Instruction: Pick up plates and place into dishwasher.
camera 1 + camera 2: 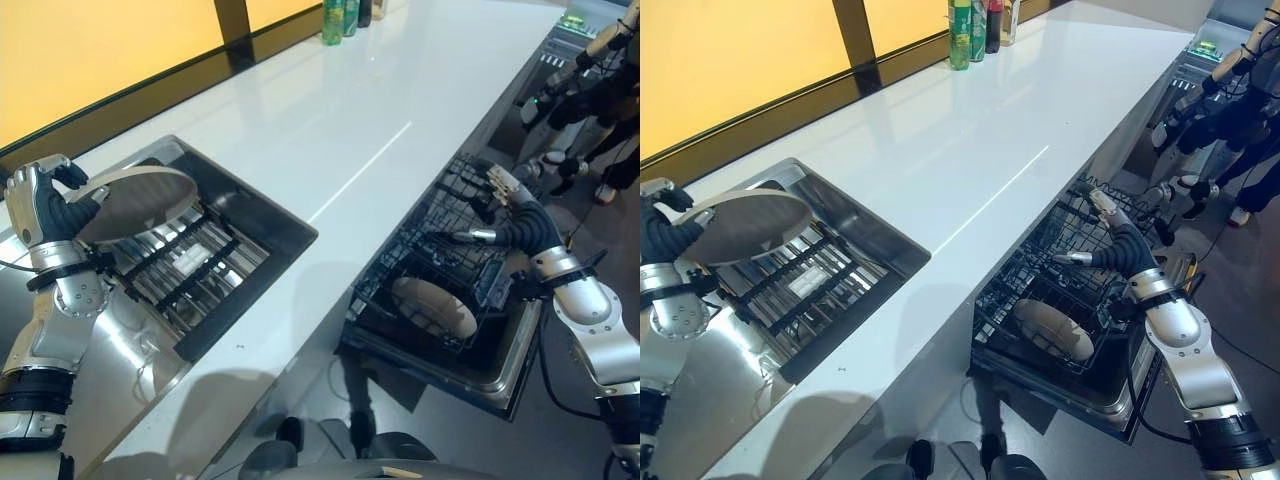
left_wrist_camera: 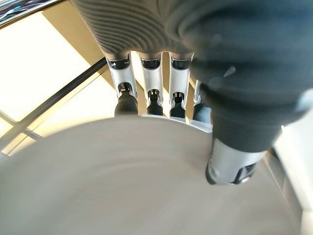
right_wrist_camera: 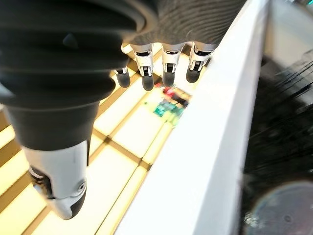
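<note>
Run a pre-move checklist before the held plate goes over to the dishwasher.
1. Grip: left hand has fingers and thumb curled round the plate rim; the left wrist view confirms. Ok.
2. Plate clear of the sink: it sits above the sink rack, apart from it. Ok.
3. Dishwasher rack pulled out and open. Ok.
4. Room in the rack: one plate in the rack stands leaning; wire slots around it look free. Ok.
5. Right hand: open, over the rack, possibly in the drop path. Not ok.
6. Firmness of the grip: cannot tell.
</note>
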Available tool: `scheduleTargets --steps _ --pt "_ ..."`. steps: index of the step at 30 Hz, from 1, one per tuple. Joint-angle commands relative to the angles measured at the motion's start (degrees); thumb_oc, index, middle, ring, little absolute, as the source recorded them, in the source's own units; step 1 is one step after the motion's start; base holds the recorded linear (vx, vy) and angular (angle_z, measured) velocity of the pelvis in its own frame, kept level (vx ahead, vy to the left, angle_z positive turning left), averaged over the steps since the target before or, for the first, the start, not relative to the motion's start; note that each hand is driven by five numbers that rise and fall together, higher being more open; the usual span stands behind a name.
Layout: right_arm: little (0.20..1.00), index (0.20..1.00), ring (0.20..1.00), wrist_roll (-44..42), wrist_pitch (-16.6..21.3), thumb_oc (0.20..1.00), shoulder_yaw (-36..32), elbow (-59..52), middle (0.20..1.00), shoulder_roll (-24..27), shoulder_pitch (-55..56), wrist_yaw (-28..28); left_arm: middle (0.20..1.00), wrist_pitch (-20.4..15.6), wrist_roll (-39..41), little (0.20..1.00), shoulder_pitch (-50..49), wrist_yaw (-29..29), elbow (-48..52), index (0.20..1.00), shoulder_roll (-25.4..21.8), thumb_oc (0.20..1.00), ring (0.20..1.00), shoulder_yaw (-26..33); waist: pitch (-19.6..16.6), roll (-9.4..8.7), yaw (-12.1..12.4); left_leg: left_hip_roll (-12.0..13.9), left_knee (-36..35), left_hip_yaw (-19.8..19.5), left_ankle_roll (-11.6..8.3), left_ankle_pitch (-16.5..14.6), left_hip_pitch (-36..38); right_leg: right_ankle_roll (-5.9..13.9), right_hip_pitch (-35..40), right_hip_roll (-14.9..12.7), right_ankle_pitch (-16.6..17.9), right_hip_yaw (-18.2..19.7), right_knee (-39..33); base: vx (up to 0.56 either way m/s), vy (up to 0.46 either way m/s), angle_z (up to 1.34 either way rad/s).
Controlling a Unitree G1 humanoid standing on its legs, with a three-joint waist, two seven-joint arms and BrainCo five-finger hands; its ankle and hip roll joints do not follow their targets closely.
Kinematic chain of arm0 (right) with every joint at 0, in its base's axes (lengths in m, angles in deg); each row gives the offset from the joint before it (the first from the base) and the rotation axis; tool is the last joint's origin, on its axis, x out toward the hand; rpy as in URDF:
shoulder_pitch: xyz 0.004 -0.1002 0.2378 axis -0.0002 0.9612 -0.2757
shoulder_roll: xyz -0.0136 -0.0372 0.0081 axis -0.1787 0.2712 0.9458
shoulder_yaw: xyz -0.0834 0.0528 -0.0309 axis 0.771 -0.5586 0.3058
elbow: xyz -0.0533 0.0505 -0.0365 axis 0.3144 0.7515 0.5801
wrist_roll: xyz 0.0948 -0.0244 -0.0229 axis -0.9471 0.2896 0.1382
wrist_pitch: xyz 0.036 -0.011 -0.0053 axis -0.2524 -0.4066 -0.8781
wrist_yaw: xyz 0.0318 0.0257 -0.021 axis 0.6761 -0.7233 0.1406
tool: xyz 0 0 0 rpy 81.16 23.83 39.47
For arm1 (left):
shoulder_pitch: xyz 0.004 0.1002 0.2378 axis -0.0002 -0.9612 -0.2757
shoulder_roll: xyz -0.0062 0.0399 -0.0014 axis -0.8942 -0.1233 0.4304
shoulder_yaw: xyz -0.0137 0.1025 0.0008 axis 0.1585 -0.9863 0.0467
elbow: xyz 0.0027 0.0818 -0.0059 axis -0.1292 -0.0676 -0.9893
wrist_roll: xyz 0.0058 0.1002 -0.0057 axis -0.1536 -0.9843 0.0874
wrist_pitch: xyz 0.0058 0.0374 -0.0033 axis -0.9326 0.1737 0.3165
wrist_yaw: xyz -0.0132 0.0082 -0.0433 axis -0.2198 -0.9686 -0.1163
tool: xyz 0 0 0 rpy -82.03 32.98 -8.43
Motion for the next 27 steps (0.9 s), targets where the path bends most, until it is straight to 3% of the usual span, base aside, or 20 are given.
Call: scheduleTargets --steps 1,4,8,12,19,27 --pt "1.000 1.000 1.000 1.02 6.30 1.000 2.43 -4.97 1.000 0.55 -6.44 -0.36 0.200 -4.55 3.62 0.200 3.88 -1.35 3.72 0.200 1.09 0.200 0.200 1.20 -5.44 0.98 0.81 0.32 -0.87 -0.71 0.41 3.08 -3.52 3.23 -2.20 -1.21 -2.84 0.48 6.71 -0.04 -0.035 0.05" --pt "1.000 1.000 1.000 0.68 6.56 1.000 4.91 -6.67 1.000 -0.05 -10.94 -0.44 0.200 -7.76 4.58 0.200 5.01 -0.58 6.64 0.200 2.56 0.200 0.200 0.19 -6.04 0.85 1.66 0.20 -0.85 -1.40 0.27 3.48 -3.75 3.00 -1.99 -0.89 -2.61 0.23 6.53 -0.06 -0.031 0.08" --pt "1.000 1.000 1.000 -1.24 7.28 1.000 7.81 -8.20 1.000 -1.64 -15.41 -0.09 0.200 -11.40 7.20 0.200 6.27 4.52 11.29 0.200 4.71 0.200 0.200 -2.33 -6.81 0.69 2.62 0.11 -0.83 -2.25 0.08 3.63 -3.64 2.76 -1.25 -0.59 -2.81 -0.04 6.29 -0.04 -0.021 0.14" --pt "1.000 1.000 1.000 -2.29 6.92 1.000 11.06 -9.34 1.000 -4.83 -18.93 0.54 0.200 -14.68 15.17 0.200 6.67 14.35 16.90 0.200 8.99 0.200 0.200 -5.92 -7.41 0.54 4.22 -0.14 -0.81 -3.61 0.10 3.75 -3.64 2.49 -0.48 -0.51 -3.09 -0.92 6.03 -0.04 -0.035 0.12" --pt "1.000 1.000 1.000 -4.00 3.93 1.000 17.10 -9.40 1.000 -10.28 -23.01 1.16 0.200 -14.05 22.77 0.200 6.24 23.68 21.71 0.200 14.79 0.200 0.200 -10.82 -7.98 0.23 6.52 -0.53 -0.81 -5.74 0.12 4.05 -3.73 2.14 0.79 -0.51 -3.40 -2.36 5.26 -0.03 -0.028 0.20" --pt "1.000 1.000 1.000 -5.65 0.26 1.000 25.00 -7.33 1.000 -15.05 -26.58 1.13 0.200 -14.03 25.48 0.200 8.05 22.55 24.56 0.200 17.88 0.200 0.200 -15.55 -8.39 -0.14 8.15 -0.81 -0.66 -6.83 0.16 4.40 -4.33 1.88 1.52 -0.48 -3.51 -3.62 4.61 -0.04 -0.024 0.15"
